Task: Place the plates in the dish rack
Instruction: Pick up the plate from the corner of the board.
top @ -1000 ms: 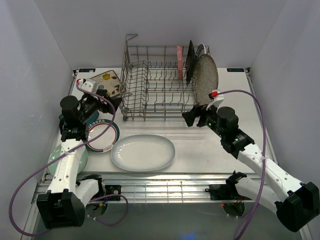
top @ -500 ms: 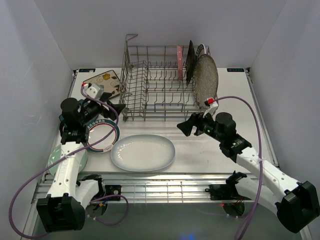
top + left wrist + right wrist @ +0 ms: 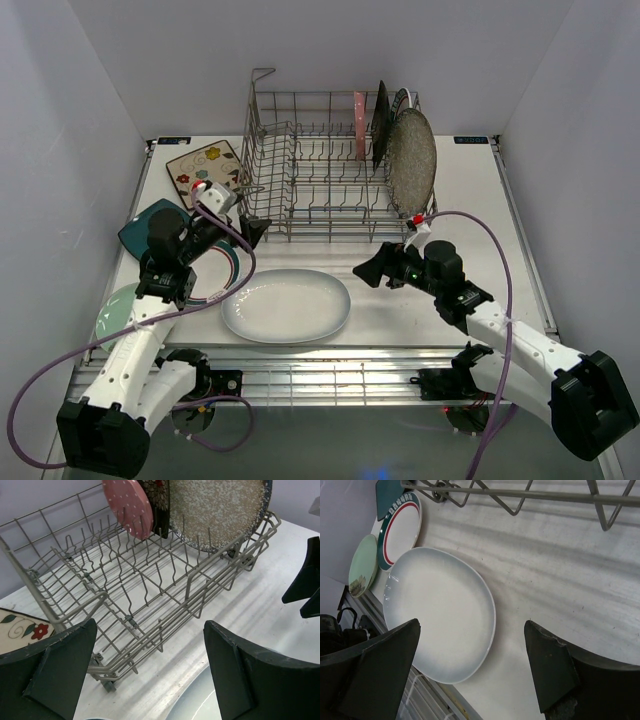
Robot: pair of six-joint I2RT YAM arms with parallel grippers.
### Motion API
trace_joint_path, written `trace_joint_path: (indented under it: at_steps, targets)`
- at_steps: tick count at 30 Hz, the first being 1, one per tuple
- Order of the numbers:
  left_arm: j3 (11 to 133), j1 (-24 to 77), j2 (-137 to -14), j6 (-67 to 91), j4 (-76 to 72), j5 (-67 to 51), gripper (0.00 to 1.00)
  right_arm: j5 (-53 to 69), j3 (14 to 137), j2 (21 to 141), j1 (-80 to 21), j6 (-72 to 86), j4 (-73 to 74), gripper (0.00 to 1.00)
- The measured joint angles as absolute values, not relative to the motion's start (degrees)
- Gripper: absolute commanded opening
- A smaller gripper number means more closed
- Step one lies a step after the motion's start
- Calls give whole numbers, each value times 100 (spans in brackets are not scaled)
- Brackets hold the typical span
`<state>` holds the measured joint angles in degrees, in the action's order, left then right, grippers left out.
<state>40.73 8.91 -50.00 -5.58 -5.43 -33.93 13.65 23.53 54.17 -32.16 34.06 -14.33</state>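
Behind the racked speckled plate [image 3: 413,160] a dark-rimmed plate [image 3: 401,97] is mostly hidden; left claw [image 3: 240,228] and right claw [image 3: 374,270] gape empty

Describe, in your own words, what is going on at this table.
Two robot arms are loading plates into a wire dish rack. A pink dotted plate, a black plate and a speckled grey plate stand upright at its right end. Both hands are open and empty. The right hand hovers beside the large white oval plate lying in front of the rack, and the left hand is near the rack's near left corner.
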Motion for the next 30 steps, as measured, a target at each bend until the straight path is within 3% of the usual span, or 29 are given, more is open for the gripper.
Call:
trace_joint_path:
  at_steps: [17, 27, 30]
  targets:
    - [3695, 2038, -4945, -1422, -502, -3048, 98, 1365, 1809, 5734, -3494, 3999, -1850, 91]
    - [3590, 2401, -4936, -1752, -427, -2969, 98, 1345, 1651, 6504, -3706, 4193, -2421, 100]
    - [3551, 2418, -4884, -1804, -423, -2963, 98, 1341, 1623, 6816, -3824, 4272, -2724, 92]
